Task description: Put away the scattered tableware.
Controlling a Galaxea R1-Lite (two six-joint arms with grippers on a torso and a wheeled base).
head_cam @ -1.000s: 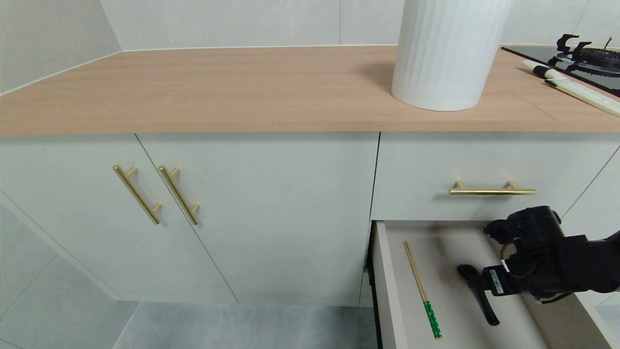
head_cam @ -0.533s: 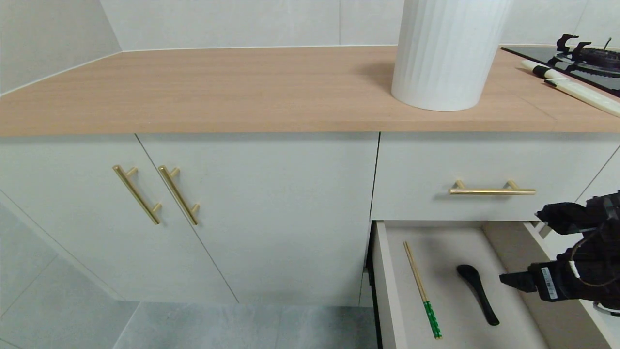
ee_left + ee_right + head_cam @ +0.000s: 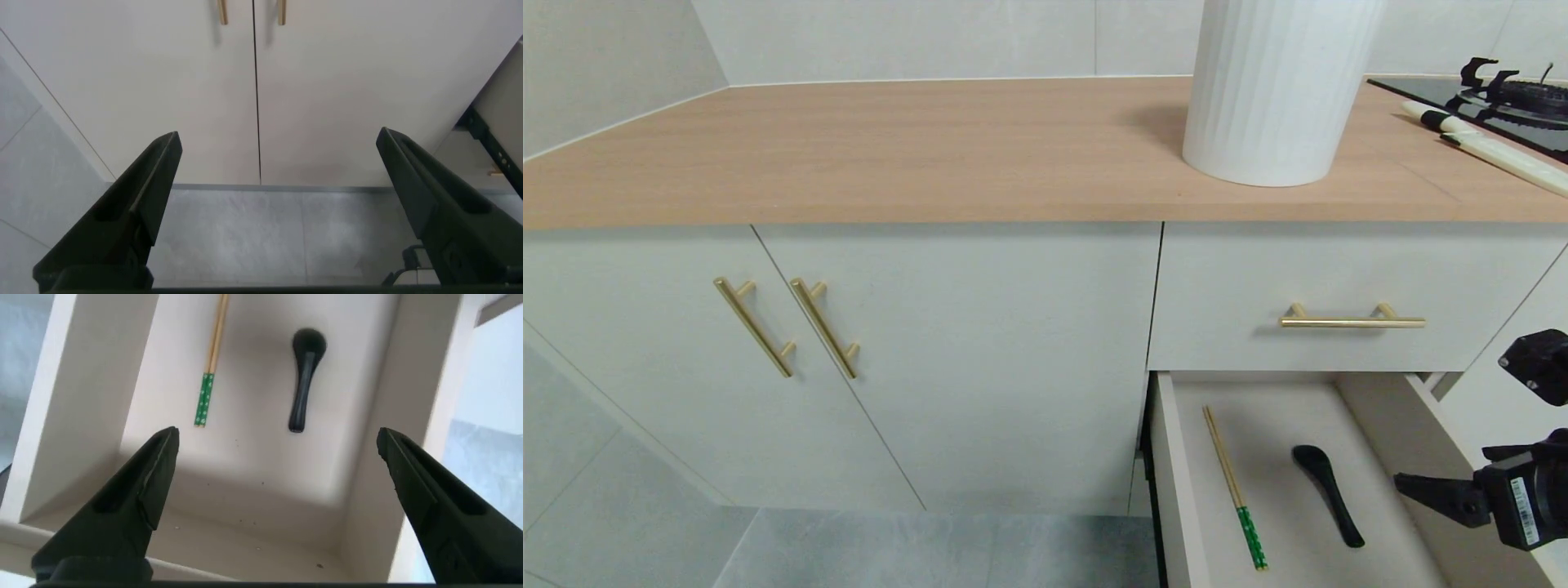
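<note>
Head view: drawer (image 3: 1174, 457) open, holding 1 pair of chopsticks (image 3: 1236, 490) and 1 black spoon (image 3: 1327, 494), both stowed. Right gripper (image 3: 275, 445) above drawer, fingers wide, empty. Left gripper (image 3: 278, 139) fingers wide, empty. Outstanding: perhaps 2 pale utensils (image 3: 1503, 155) on desk (image 3: 890, 147); drawer not yet closed

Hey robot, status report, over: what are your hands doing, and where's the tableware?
Both open, empty: right gripper above the open drawer, left gripper facing cabinet doors. Black spoon and chopsticks lie in drawer, apart. Nothing blocking.
</note>
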